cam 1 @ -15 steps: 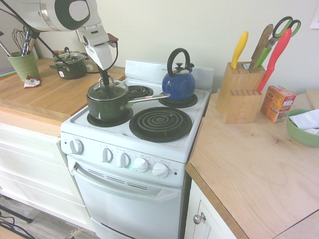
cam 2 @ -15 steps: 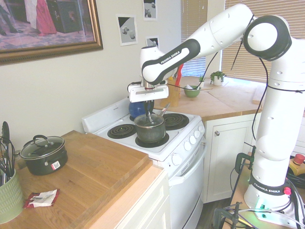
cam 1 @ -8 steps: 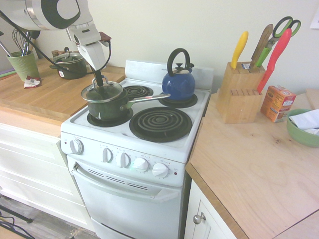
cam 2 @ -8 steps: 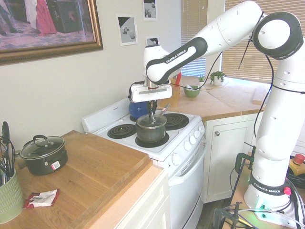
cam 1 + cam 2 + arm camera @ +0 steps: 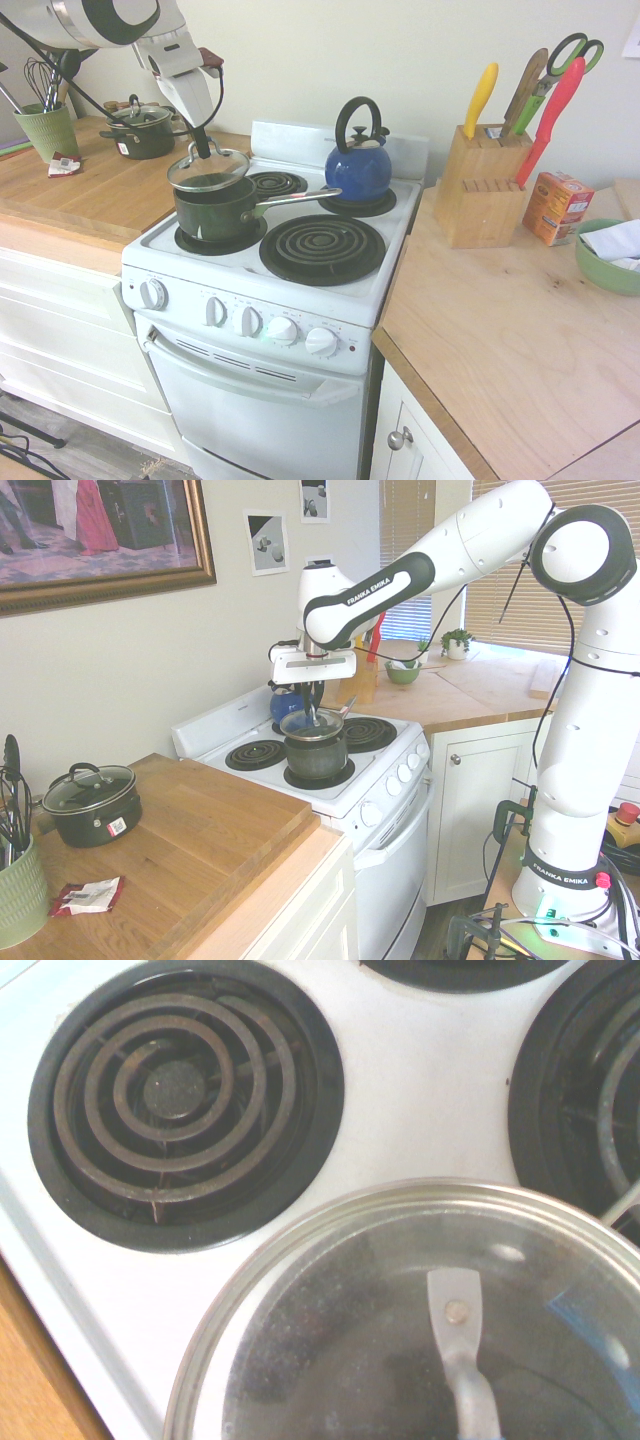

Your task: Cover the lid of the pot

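Your lid (image 5: 190, 181) is just above the saucepan (image 5: 207, 216), slightly tilted, with a gap at the near side as the first exterior view shows it; whether its far edge touches the rim, you can't tell. The hand (image 5: 203, 149) is closed on the lid's handle (image 5: 456, 1318). You're at the placing step — the next move calls for levelling the lid, centring it over the rim and lowering it gently before letting go. Around it, the pot sits on the near-left burner (image 5: 258, 240), its long handle (image 5: 300, 198) pointing right, toward the blue kettle (image 5: 358, 173) at the far right.
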